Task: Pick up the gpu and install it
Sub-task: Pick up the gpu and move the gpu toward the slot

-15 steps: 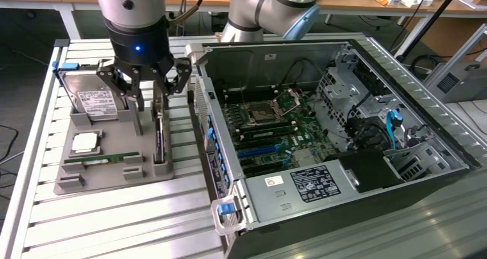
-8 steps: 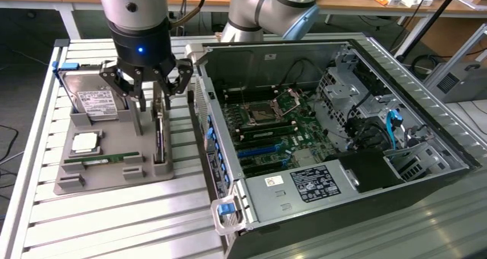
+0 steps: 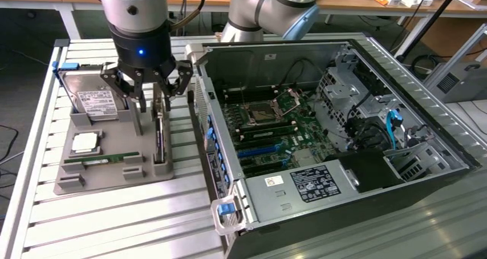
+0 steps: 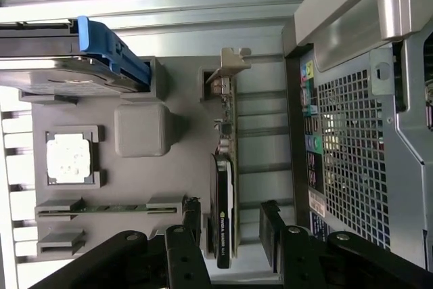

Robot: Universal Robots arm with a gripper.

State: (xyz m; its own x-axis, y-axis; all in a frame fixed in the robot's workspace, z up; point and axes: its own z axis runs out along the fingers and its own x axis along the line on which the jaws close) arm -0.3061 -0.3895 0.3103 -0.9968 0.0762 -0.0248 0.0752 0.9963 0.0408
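My gripper (image 3: 152,106) part open, straddling gpu (image 4: 222,225) standing on edge in gray holder (image 3: 106,169), holding nothing; open pc case (image 3: 293,197) just beside

Exterior high, angled down, wrist close overhead (seemingly), both share tray (image 3: 118,136) (image 4: 189,160)

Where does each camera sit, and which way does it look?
Exterior view: off the arm, high up, looking down on the tray and open case; the arm and gripper show.
Wrist view: on the wrist, looking down past the open fingers at the gpu between them.
Shared: tray, gpu, hard drive, case, gripper.
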